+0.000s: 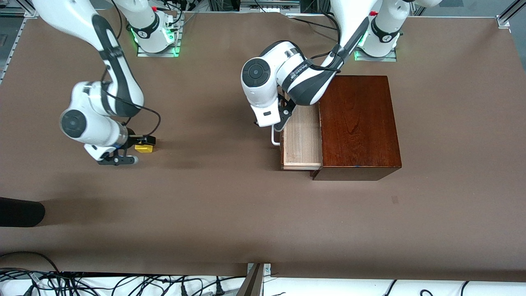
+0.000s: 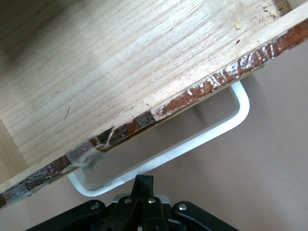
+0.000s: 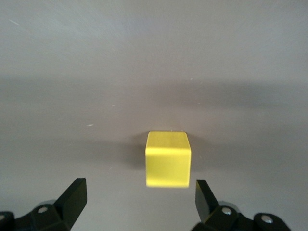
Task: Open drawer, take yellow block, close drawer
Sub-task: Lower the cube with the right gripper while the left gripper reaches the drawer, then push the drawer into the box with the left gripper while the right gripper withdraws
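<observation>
The dark-brown wooden box [image 1: 359, 123] stands toward the left arm's end of the table. Its drawer [image 1: 302, 139] is pulled partway out, and its pale-wood floor [image 2: 110, 72] shows bare. My left gripper [image 1: 283, 119] is shut, with its fingertips [image 2: 144, 180] together against the white loop handle [image 2: 192, 139], which also shows in the front view [image 1: 274, 139]. The yellow block [image 1: 144, 148] sits on the table toward the right arm's end. My right gripper [image 1: 137, 150] is open, its fingers apart well above the block [image 3: 167, 159] without touching it.
A dark rounded object [image 1: 20, 211] pokes in at the table's edge nearer the front camera, at the right arm's end. Cables [image 1: 123, 283] run along the near edge. Brown tabletop [image 1: 213, 185] lies between the block and the box.
</observation>
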